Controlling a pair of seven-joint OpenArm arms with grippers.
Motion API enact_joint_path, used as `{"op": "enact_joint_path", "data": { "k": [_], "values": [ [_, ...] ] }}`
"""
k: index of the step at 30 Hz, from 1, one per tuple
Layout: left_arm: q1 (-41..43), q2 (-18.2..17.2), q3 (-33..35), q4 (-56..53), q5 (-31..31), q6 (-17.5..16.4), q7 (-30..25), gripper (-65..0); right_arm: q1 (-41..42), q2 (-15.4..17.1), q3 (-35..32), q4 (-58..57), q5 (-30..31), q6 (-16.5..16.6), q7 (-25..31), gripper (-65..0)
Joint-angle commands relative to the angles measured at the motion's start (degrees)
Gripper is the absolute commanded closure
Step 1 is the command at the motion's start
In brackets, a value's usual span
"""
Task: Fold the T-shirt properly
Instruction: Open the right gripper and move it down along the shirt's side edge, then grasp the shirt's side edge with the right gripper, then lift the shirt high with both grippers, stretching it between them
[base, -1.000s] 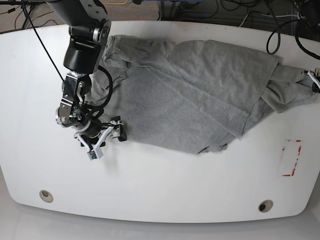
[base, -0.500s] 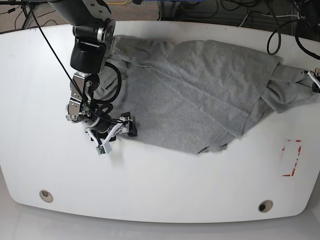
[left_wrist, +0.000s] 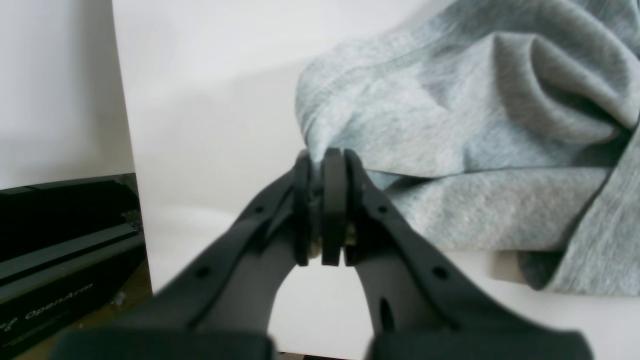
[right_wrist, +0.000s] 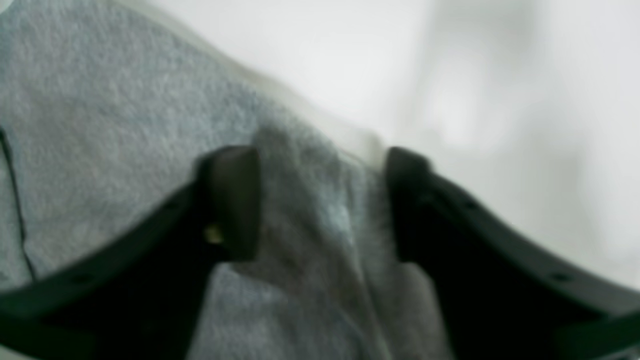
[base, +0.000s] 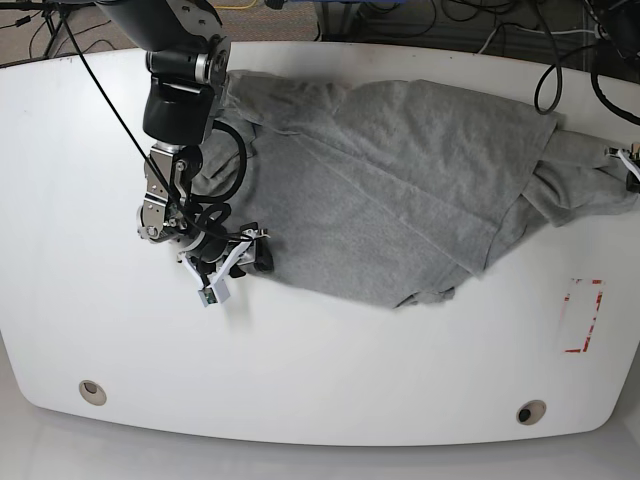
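T-shirt (base: 400, 190) edge pinched by left gripper (left_wrist: 322, 165) (fabric bunched).

base looks down overhead; both wrist views close along jaws.

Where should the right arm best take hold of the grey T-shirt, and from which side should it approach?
Probably at the loose edge of the T-shirt nearest the right end effector, coming in from the bare table side. There the cloth ends in a thin free edge. The right wrist view shows a raised ridge of fabric already between the jaws, which stand apart.
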Motion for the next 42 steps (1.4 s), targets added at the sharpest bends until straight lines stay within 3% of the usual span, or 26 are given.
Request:
{"op": "enact_joint_path", "data": {
  "k": [1,4,5,12,16,24,33,42],
  "values": [
    [-0.5,-1.6,0.8,0.7,-0.4,0.1,-0.9,0.0,0.7,0.2,-0.1,2.1,0.5,0.3,0.1,-15.4],
    [-0.9,-1.6,2.4,0.7,-0.4,0.1,-0.9,0.0,-0.5,0.3,-0.1,3.9,0.5,0.3,-0.1,-1.1],
    [-1.4,-1.6,3.0,0.7,-0.4,0.1,-0.9,0.0,-1.1,0.6,-0.1,5.3,0.5,0.3,-0.4,0.0],
    [-3.2,-1.4,4.5,0.7,-0.4,0.1,-0.9,0.0,-7.0,1.1,-2.1,16.3,0.5,0.3,-3.6,0.0],
    [-4.7,0.7,4.5,0.7,0.3,0.1,-0.9,0.0,-10.5,1.2,-2.1,23.3,0.5,0.3,-6.0,0.0],
    [-9.8,4.1,4.5,0.8,8.2,0.1,-0.9,0.0,-13.2,4.0,-2.0,33.3,0.5,0.3,-10.6,0.0],
    [-21.0,10.2,4.4,1.3,16.5,0.1,-0.9,0.0,-5.3,9.5,-2.4,35.5,0.5,0.3,-14.8,0.0],
    [-33.4,13.1,4.3,8.8,20.9,0.1,-0.8,0.0,8.8,15.7,-2.5,35.5,1.0,0.3,-20.4,0.0]
  ]
}}
